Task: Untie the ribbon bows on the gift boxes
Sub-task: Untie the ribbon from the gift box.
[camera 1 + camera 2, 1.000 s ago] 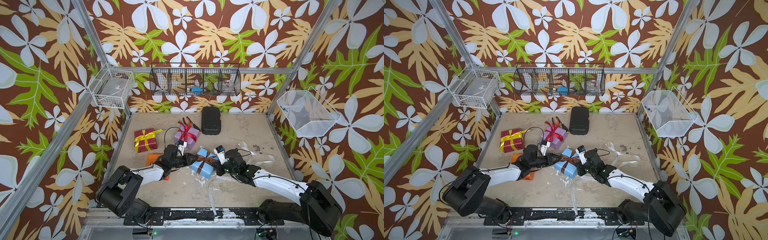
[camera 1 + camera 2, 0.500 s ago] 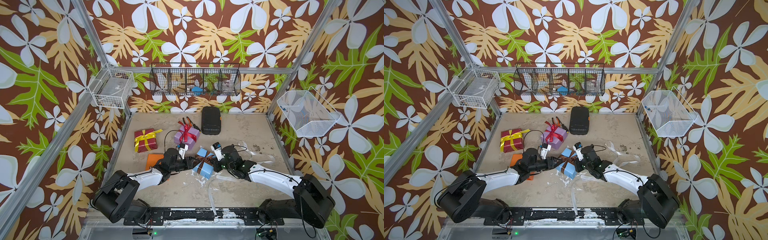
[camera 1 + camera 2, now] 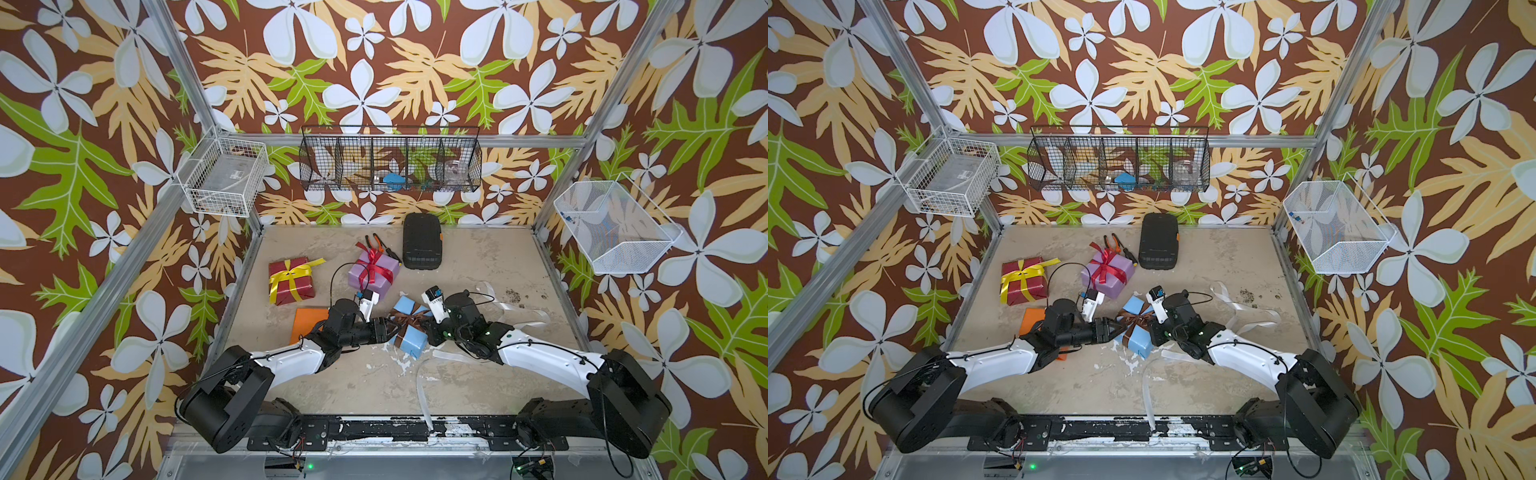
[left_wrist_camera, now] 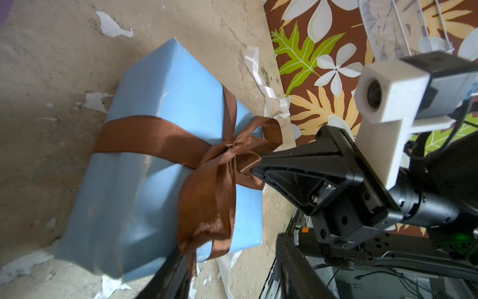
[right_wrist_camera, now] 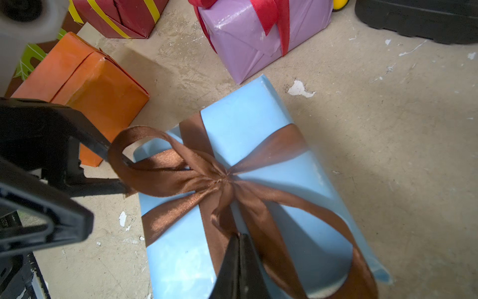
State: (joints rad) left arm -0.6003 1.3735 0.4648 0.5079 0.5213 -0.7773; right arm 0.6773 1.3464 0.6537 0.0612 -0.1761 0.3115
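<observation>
Mid-table: light blue paper box (image 3: 414,341), brown satin bow (image 3: 409,320). Right gripper (image 5: 239,236) pinches its tail; left gripper (image 5: 121,173), spread, at opposite loop

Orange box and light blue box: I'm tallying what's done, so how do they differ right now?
The orange box carries no ribbon; the light blue box wears a brown ribbon with its bow tied. The orange box sits clear of both grippers; the light blue box lies between them, the right gripper shut on its ribbon, the left gripper open at a loop. Both are paper-wrapped.
</observation>
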